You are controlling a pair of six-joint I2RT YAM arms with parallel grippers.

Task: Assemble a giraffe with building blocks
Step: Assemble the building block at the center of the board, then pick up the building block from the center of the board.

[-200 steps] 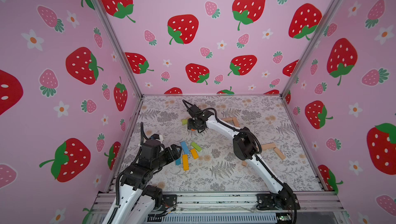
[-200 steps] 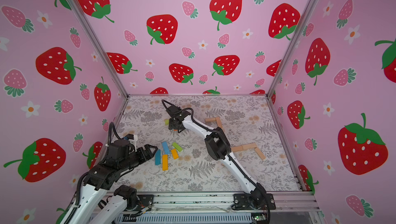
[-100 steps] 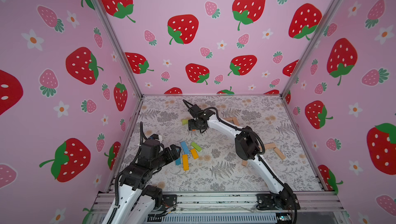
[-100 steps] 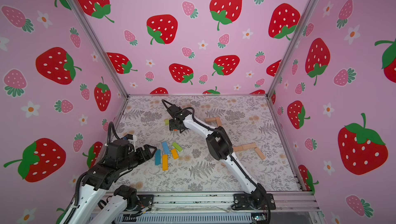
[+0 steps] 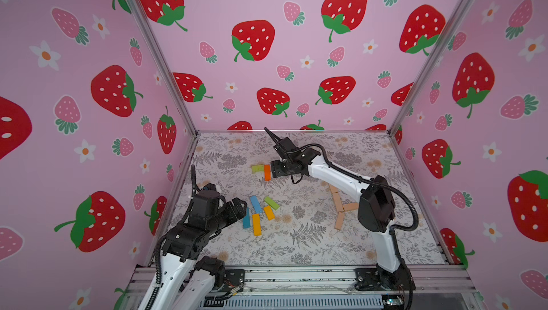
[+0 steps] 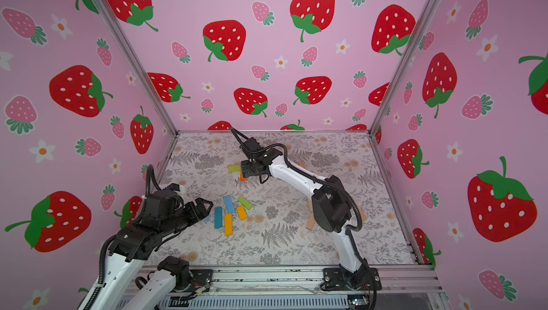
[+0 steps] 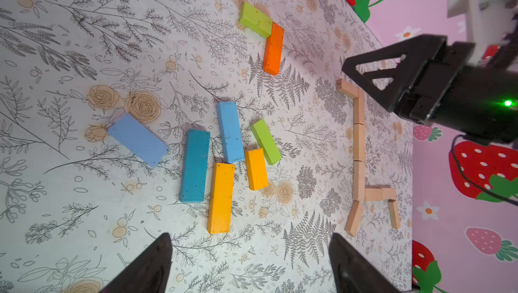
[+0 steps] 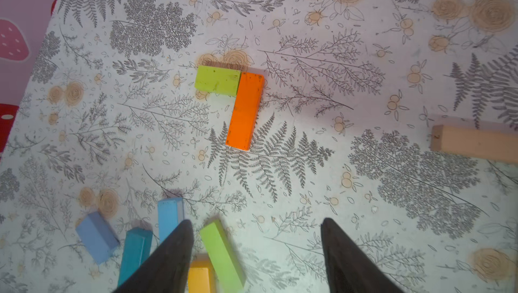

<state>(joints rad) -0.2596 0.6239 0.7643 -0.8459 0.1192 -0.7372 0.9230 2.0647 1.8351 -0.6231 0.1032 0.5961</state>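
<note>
- The floral tabletop (image 5: 311, 243) carries the building blocks (image 7: 194, 165): flat, matte rectangular bars.
- The right end effector (image 8: 256, 221) has been drawn back from the orange block (image 8: 245, 110), which was covered a second ago; its jaws are spread and empty.
- The left end effector (image 7: 250, 235) is held open and empty near the loose coloured bars (image 7: 221, 196).
- Tan bars (image 7: 358, 143) are laid out as a giraffe outline.
- The orange block is laid flat against a green block (image 8: 218, 80), so that an L is formed.
</note>
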